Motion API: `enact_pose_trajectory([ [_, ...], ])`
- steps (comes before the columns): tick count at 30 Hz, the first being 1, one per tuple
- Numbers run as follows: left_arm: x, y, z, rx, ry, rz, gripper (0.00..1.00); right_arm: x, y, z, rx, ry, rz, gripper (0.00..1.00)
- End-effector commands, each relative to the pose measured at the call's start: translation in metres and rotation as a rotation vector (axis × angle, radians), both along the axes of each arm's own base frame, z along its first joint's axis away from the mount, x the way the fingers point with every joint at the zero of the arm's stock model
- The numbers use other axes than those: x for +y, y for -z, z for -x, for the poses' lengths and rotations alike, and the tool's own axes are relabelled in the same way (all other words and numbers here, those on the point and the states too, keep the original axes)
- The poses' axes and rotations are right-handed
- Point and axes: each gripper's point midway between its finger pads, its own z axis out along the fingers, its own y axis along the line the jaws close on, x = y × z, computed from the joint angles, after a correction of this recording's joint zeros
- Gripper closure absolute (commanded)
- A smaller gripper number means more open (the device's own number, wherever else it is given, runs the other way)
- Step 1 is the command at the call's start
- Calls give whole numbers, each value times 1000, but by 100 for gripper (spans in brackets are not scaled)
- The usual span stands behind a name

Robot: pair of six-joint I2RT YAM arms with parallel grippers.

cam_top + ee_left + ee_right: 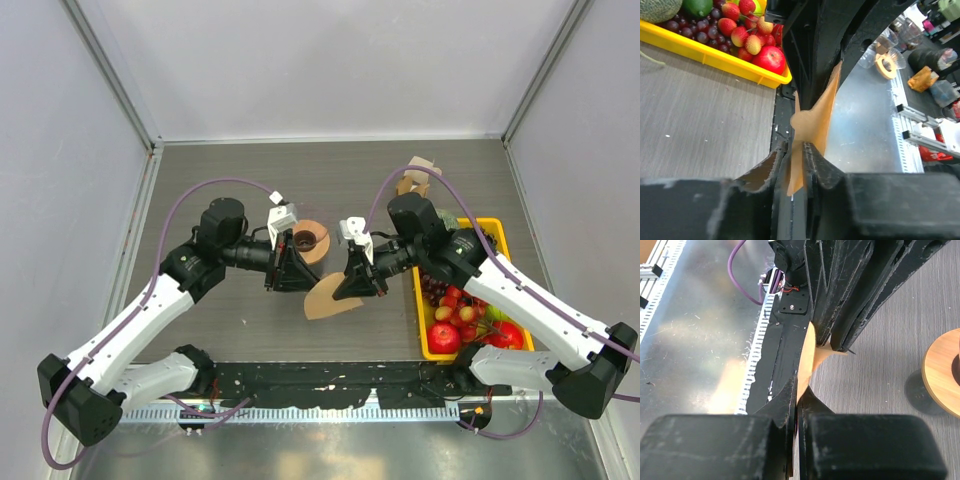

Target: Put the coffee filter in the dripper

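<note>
Left hand (796,150) clamps 1 coffee filter (328,300) | right hand (799,390) clamps it too | 1 dripper (308,241)

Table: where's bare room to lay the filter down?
Bare wood: beyond the dripper toward the back wall, and far left beyond the left arm. Crowded: centre, where left gripper and right gripper pinch the coffee filter; right side, with the yellow tray.

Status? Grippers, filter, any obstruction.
Left gripper shut on filter. Right gripper shut on same filter, opposite side. Filter not yet in dripper, which sits beside the left gripper. No obstruction seen.
</note>
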Motion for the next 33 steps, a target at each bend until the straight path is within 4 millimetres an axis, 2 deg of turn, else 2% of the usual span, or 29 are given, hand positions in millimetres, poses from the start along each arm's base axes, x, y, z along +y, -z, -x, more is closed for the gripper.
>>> enact_pose_trajectory([
  [1, -4, -24, 4, -34, 54, 77, 85, 2, -11, 1, -20, -14, -43, 95],
  [3, -4, -26, 7, -27, 73, 87, 99, 1, -11, 2, -30, -17, -42, 95],
  [4, -4, -25, 8, -17, 80, 89, 100, 0, -8, 2, -26, -12, -33, 95],
  [11, -1, -27, 9, -13, 73, 97, 100, -4, -6, 1, -52, -5, -19, 95],
  [15, 0, -27, 8, -8, 64, 96, 100, -4, -6, 1, -60, -4, -17, 88],
  [17, 1, -27, 7, -13, 64, 98, 100, -5, -6, 1, -67, -7, -19, 94],
  [20, 0, -25, 10, -20, 85, 100, 100, -5, -5, 1, -69, -6, -18, 95],
  [27, 0, -25, 9, -28, 72, 99, 66, -3, -6, 0, -50, -6, -16, 95],
  [33, 0, -23, 6, -45, 52, 84, 54, 0, -5, -1, -33, -3, -12, 95],
])
